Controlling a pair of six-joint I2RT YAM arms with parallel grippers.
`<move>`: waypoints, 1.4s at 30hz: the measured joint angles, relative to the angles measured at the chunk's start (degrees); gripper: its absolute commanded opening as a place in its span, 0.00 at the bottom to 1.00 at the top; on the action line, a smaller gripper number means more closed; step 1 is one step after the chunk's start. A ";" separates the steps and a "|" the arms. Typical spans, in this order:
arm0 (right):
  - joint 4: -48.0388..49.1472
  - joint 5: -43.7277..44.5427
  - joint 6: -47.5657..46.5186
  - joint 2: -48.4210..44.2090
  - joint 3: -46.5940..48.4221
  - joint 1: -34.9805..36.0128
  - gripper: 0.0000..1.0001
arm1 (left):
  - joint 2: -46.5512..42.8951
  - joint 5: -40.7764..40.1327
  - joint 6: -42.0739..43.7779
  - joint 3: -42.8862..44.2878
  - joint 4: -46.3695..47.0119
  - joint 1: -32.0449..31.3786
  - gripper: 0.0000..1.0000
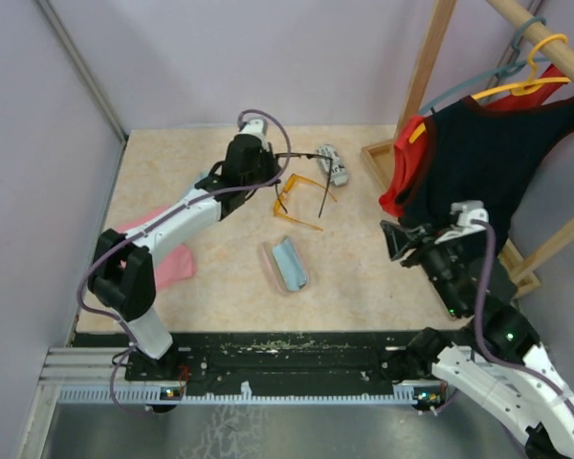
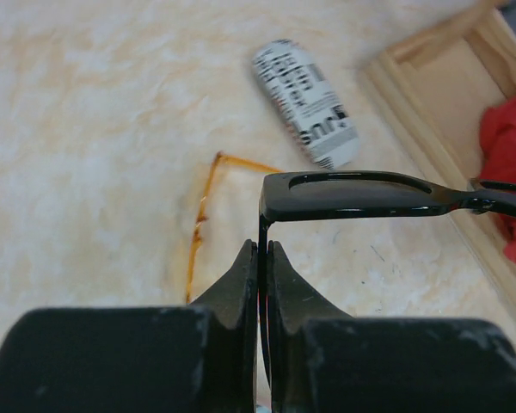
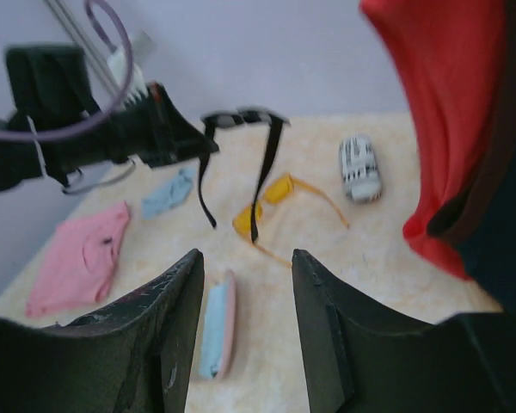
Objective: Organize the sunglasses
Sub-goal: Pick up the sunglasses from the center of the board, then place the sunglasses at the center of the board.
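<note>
Early yet: left fingers (image 2: 236, 288) pinch an arm of the black pair (image 2: 361, 196) aloft, right fingers (image 3: 168, 335) gape empty, orange pair (image 3: 278, 190) lies loose on the tabletop (image 1: 364, 277).

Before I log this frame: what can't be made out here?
- Left wrist view: the orange sunglasses show only their front and part of one arm; the left gripper and black sunglasses cover the rest.
- Right wrist view: red garment blocks whatever lies beyond it.
- Top view: the pinch point on the black sunglasses is hidden under the left gripper.
</note>
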 measured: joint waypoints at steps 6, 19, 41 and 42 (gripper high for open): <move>1.18 0.66 -6.95 -4.26 7.48 0.00 0.46 | 5.25 6.97 21.00 10.75 2.97 -9.64 0.01; -1.53 1.88 -10.62 -6.32 13.90 0.00 0.46 | 19.47 22.58 50.93 22.67 -4.42 -19.93 0.00; -13.22 6.80 -1.09 -2.84 7.98 0.00 0.47 | 30.49 28.74 60.15 30.10 -24.35 -21.31 0.31; -13.46 6.80 -0.63 -2.47 7.74 0.00 0.47 | 30.47 28.61 59.74 30.08 -24.28 -21.31 0.33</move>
